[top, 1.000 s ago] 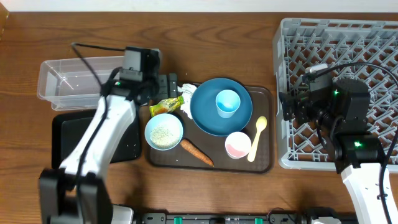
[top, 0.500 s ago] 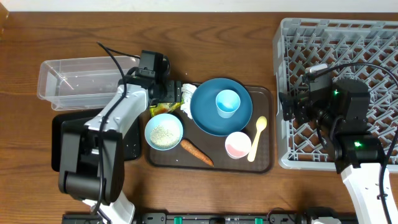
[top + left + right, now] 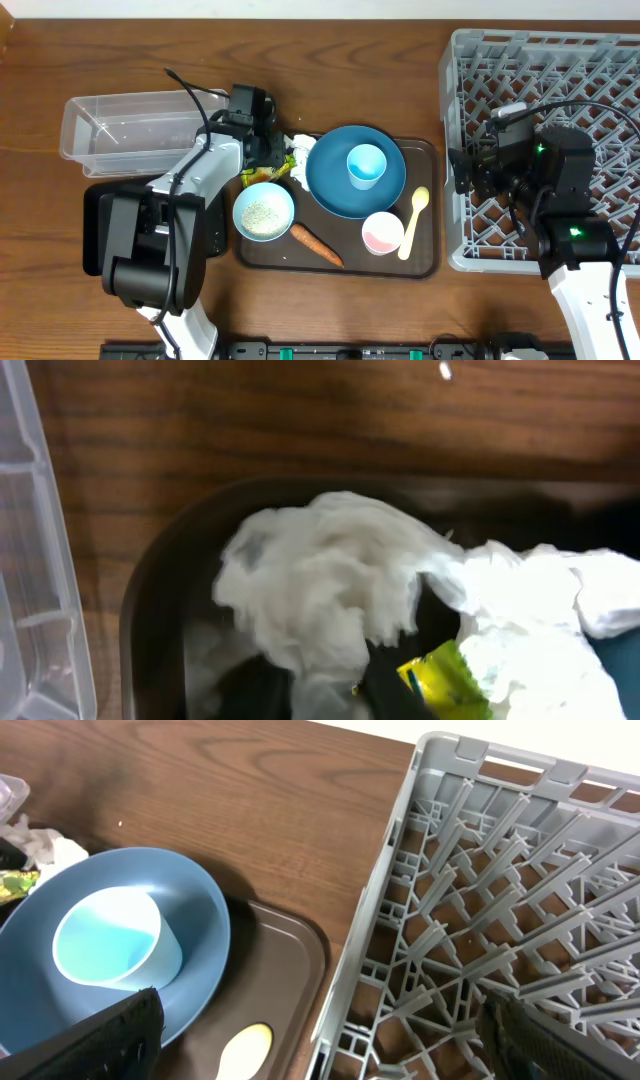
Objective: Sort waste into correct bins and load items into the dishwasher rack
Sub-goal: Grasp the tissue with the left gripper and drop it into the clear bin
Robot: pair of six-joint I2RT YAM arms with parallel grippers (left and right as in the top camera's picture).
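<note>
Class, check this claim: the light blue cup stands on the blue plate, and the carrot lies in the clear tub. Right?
Wrong about the carrot: the overhead view shows it on the brown tray, not in the clear tub. The rest holds.

From overhead we look straight down on the whole counter (image 3: pixel 350 60), with the grey rack (image 3: pixel 560 50) at its right edge. Our left wrist view sits very near and faces down on the brown tray's (image 3: pixel 165 590) back-left corner; the crumpled tissue (image 3: pixel 320 580) fills it, and the clear tub's (image 3: pixel 30 580) wall shows at the left. Our right wrist view looks slantwise from farther off, over the blue plate (image 3: pixel 205 915) and the rack's left edge. Both wrist views share the tissue and the wrapper (image 3: pixel 445 680); overhead takes in everything.
</note>
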